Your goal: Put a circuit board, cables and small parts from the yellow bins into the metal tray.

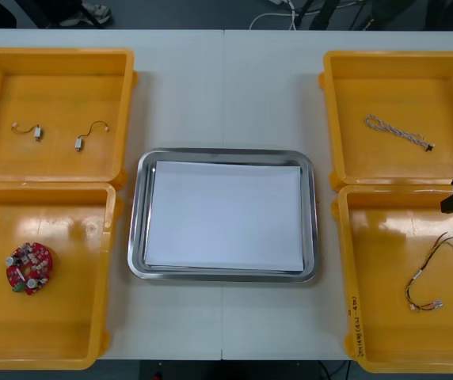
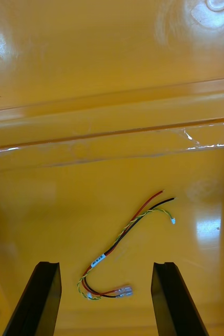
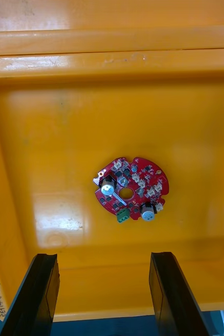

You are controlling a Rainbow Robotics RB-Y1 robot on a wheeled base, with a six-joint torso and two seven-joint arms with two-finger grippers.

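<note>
The light counter carries a metal tray, white-lined and bare — nothing is in it yet. The right gripper, released, hangs over the red and yellow cable in its yellow bin; the left gripper, also released, hangs over the circuit board — every item is left to move.

I take this for an electronics lab or workshop. A plain white counter carries four yellow bins of sorted parts, a red board near the left corner, cables at the right, and a steel tray at the centre. Loose cords lie on the grey floor past the far edge.
</note>
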